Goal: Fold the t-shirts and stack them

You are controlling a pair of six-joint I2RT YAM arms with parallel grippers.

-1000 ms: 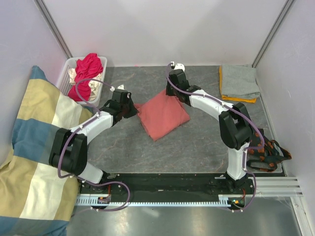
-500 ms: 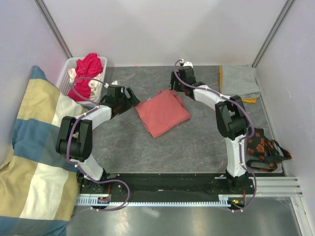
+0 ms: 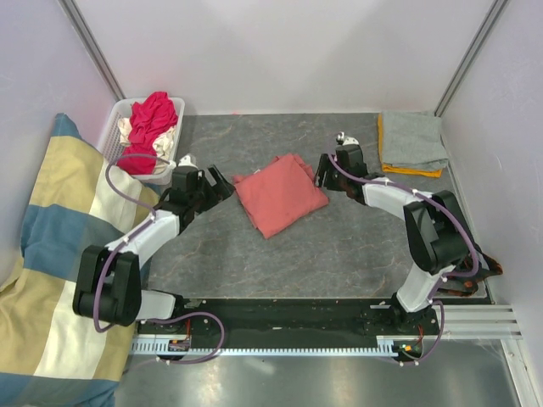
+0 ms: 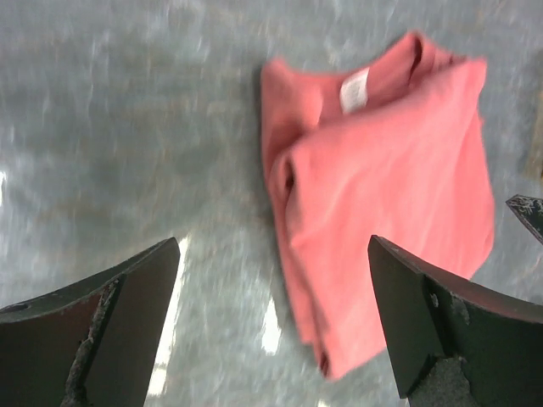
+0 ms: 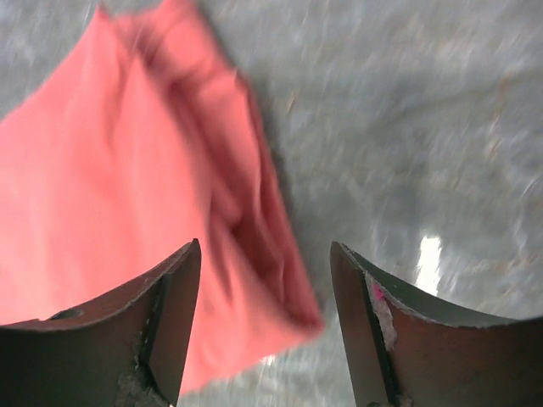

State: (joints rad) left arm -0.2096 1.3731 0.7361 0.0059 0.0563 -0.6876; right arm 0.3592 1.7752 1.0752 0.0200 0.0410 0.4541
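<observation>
A salmon-pink t-shirt lies folded on the grey table, its white neck label showing. My left gripper stands open just left of the shirt, apart from it; in the left wrist view the shirt lies ahead between the wide-spread fingers. My right gripper is open at the shirt's right edge, with the shirt's corner below the gap between its fingers. A folded grey t-shirt rests on an orange one at the back right.
A white lattice basket at the back left holds a magenta-red t-shirt and a cream one. A big striped cushion fills the left side. A dark flowered cloth lies by the right arm's base. Walls close in behind and at both sides.
Both grippers have opened and let go of the pink shirt. The left one drew back to the left; the right one swung from the shirt's far edge round to its right side.
</observation>
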